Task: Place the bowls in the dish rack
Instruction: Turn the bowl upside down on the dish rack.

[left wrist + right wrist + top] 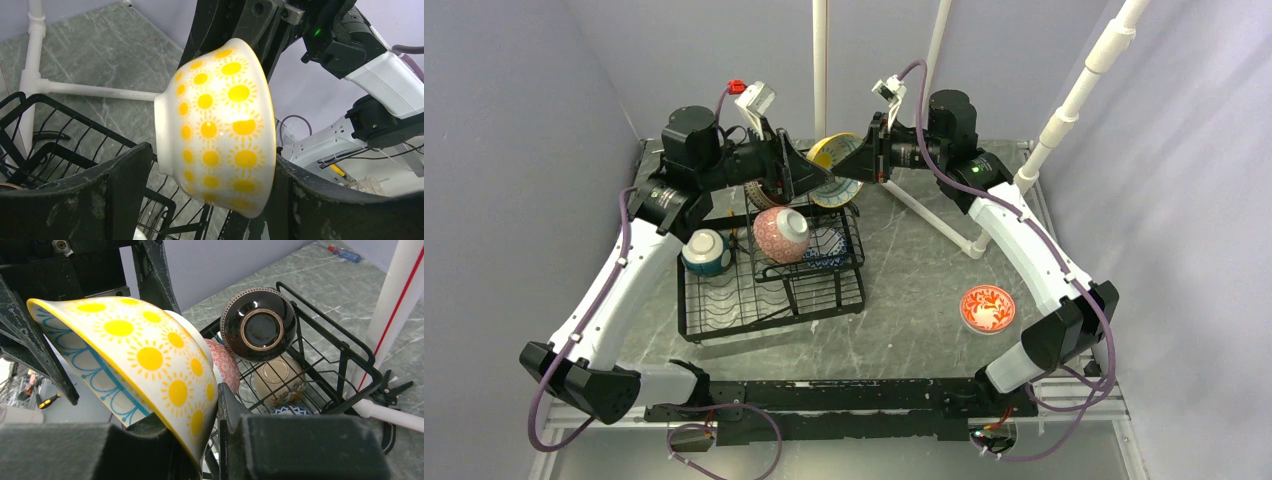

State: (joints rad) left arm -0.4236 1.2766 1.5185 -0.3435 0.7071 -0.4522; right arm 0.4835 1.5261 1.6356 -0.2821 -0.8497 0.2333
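Observation:
A yellow sun-dotted bowl [832,150] hangs on its side above the back edge of the dish rack [769,300]. My right gripper [852,165] is shut on its rim [200,415]. My left gripper [212,165] stands open around the same bowl [220,130]; its left finger [115,185] is apart from the bowl's foot and its right finger [305,200] is close against the rim. In the rack sit a pink bowl [781,235], a teal bowl [706,252], a blue-white bowl [829,245], a brown bowl [258,324] and a beige one [277,380]. A red-patterned bowl [987,308] lies on the table.
A white pipe frame [944,215] runs across the table right of the rack, with uprights at the back. A black clamp [395,390] sits by the pipe. A small blue-handled tool [345,253] lies far off on the table.

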